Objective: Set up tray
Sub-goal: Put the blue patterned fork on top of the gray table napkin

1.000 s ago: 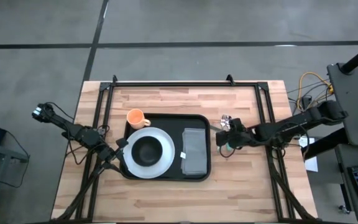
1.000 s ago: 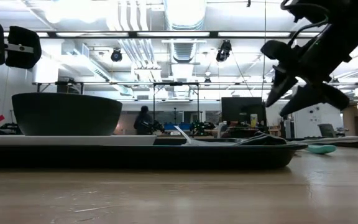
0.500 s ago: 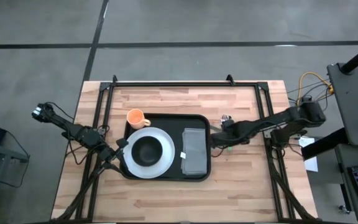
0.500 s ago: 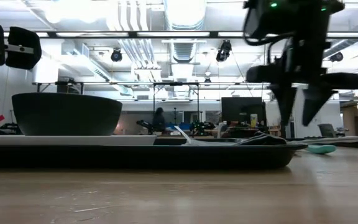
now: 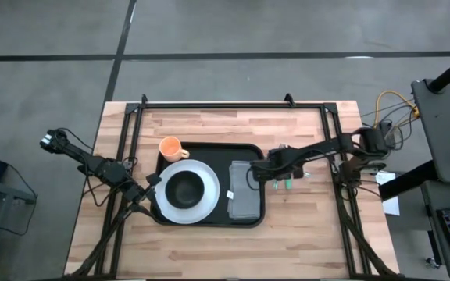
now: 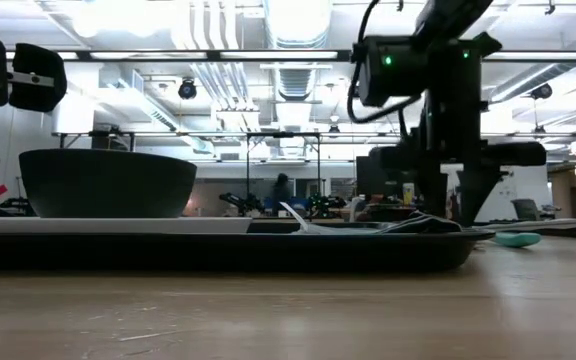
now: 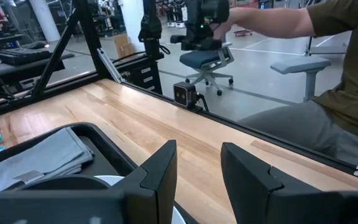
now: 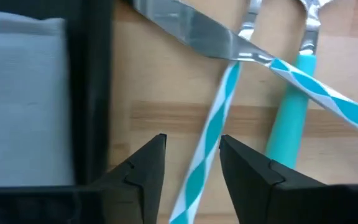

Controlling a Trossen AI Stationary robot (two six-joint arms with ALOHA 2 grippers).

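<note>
The black tray (image 5: 221, 154) lies mid-table. It carries a white plate (image 5: 209, 204) with a dark bowl (image 5: 184, 187) and a folded grey napkin (image 5: 244, 191). An orange mug (image 5: 170, 147) stands at its far left corner. Cutlery with teal handles (image 5: 291, 181) lies on the wood just right of the tray. My right gripper (image 8: 191, 174) points down, open, with one finger on either side of a teal-and-white striped handle (image 8: 215, 127). I cannot tell if it touches the handle. My left gripper (image 7: 197, 180) waits open at the plate's left side.
A knife lies across the striped utensil between my right gripper's fingers and the plain teal one beside it. The tray's right rim (image 8: 95, 93) is close by. A black frame (image 5: 233, 104) runs round the table. A seated person (image 7: 334, 74) is beyond the table.
My right gripper has stayed just beside the tray's right rim. It has sunk a little and tipped from slanting to pointing straight down. The tray, plate, bowl, mug and napkin have stayed put.
</note>
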